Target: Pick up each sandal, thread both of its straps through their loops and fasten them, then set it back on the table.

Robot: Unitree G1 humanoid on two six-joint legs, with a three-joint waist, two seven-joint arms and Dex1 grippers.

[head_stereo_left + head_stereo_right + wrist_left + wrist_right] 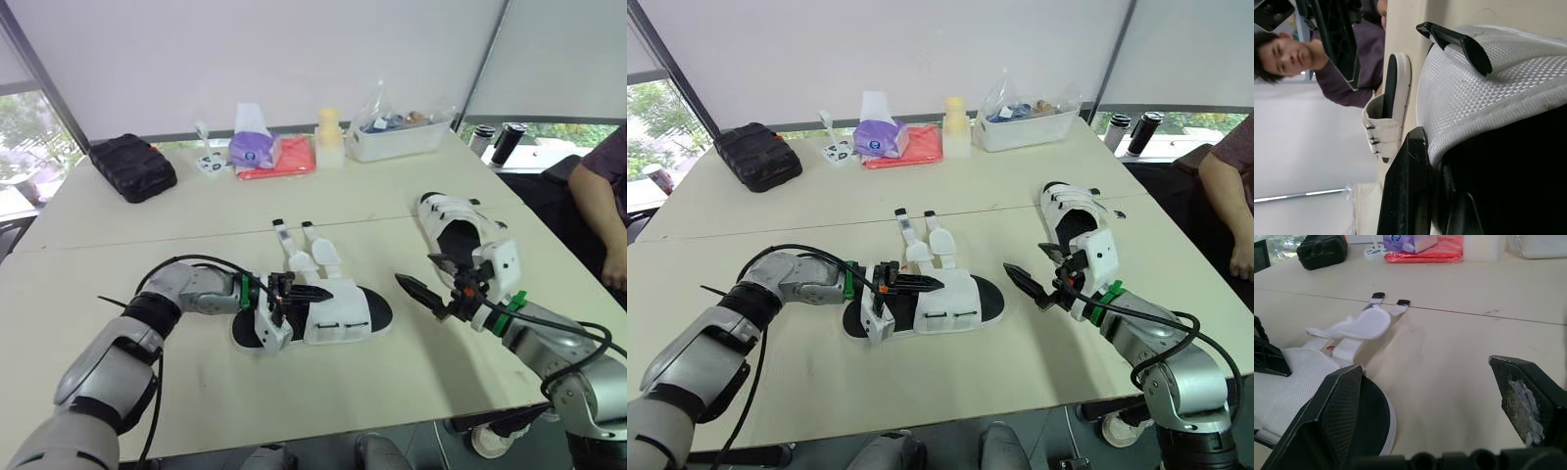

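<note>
Two sandals are lying on the smooth, pale surface (196,215). The near sandal (343,318), with a white woven-mesh upper and a rounded black footbed, is being gripped at mid-surface by the left gripper (299,292). Its jaws are clamping the mesh upper, with one black finger over it and one under it. The two flat, black-tipped white straps (309,257) are lying unfastened, splayed away from the robot. The right gripper (431,277) is hovering just beside the sandal's rounded end, not touching it, with its wedge-shaped, cross-hatched jaws spread wide. The far sandal (441,210) is lying farther back on the right.
</note>
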